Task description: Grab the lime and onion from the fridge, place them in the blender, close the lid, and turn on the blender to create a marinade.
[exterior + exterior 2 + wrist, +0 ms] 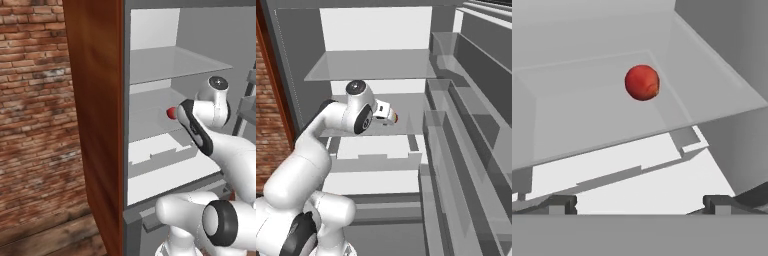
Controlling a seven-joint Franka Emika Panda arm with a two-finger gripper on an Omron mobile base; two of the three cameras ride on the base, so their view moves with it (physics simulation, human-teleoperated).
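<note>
The hand [640,204] is spread wide and holds nothing: in the hand view its two dark fingertips [558,204] stand far apart at the bottom, with only bare fridge floor between them. In the right base view the white arm [311,150] rises from the lower left and bends in toward the open fridge [376,30], the wrist reaching over the front of the middle shelf [411,117].

Just beyond the fingertips lies the pale white floor of the lower compartment, with a low grey step crossing it. Above that runs the front edge of the translucent middle shelf [587,130].

Farther in, on that shelf, rests a small round red ball [642,82], reddish-orange with a faint darker blotch; whether it is the onion I cannot tell. It sits right of the shelf's centre, apart from the front edge and apart from the right wall, with nothing touching it. In the left base view the same ball [171,113] peeks out just left of the black-trimmed wrist.

Higher still is another shelf [175,62], and behind it the pale back wall. Grey door racks [456,150] run along the right side in the right base view. A brown wooden panel [97,125] stands against the fridge's left side, with a brick wall [35,110] beyond it.
</note>
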